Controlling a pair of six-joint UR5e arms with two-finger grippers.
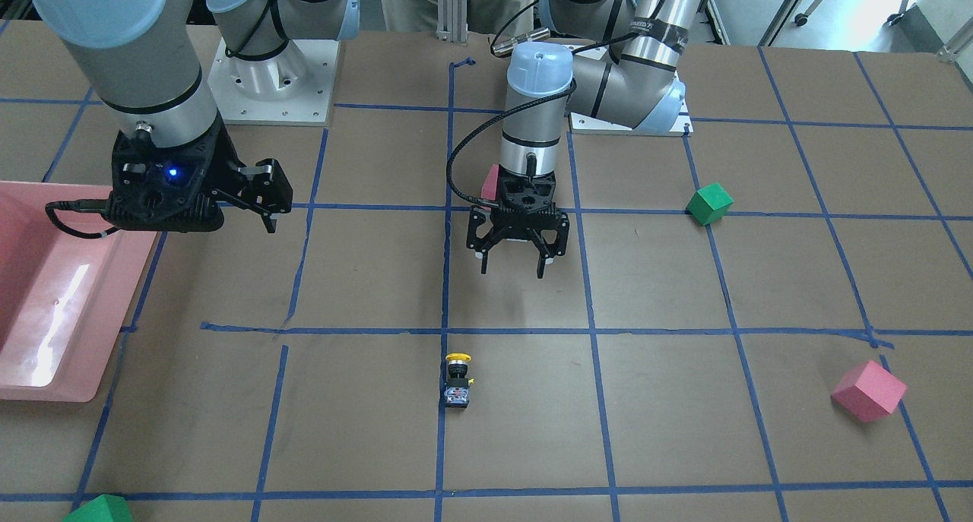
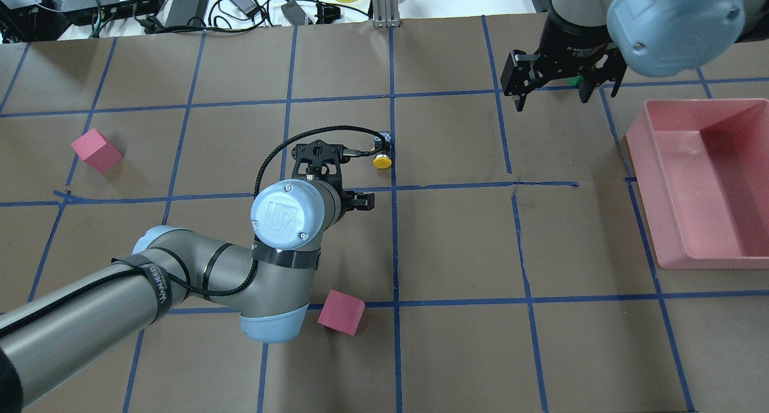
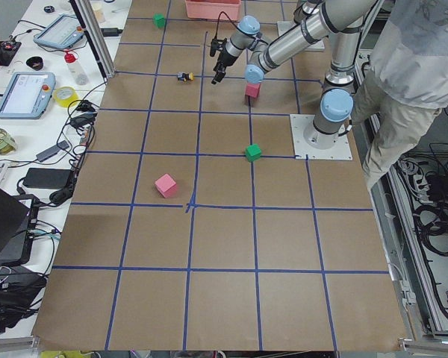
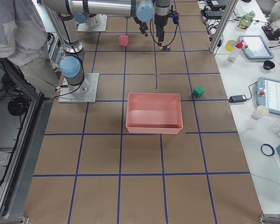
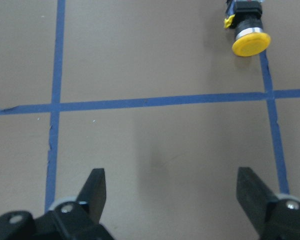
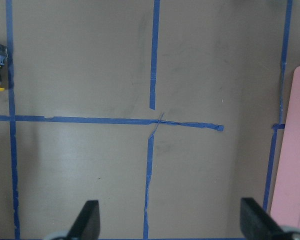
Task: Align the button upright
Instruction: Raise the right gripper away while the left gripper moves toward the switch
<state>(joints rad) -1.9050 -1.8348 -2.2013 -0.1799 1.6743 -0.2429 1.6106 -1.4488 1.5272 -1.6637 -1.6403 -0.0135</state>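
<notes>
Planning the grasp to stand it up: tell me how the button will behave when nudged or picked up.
The button lies on its side; its round yellow cap may let it roll if nudged. The blocky base probably offers stiff, flat faces to pinch.

The yellow-capped button with its black-and-silver base lies on its side at a blue tape line.

A table covered in brown paper and gridded with blue tape is seen along its length. The near arm is stretched over it, and the left gripper is held near the button, apart from it. A near pink cube and a near green cube are seen mid-table. A far pink cube is seen beneath the arm, and a far green cube near the pink tray.
</notes>
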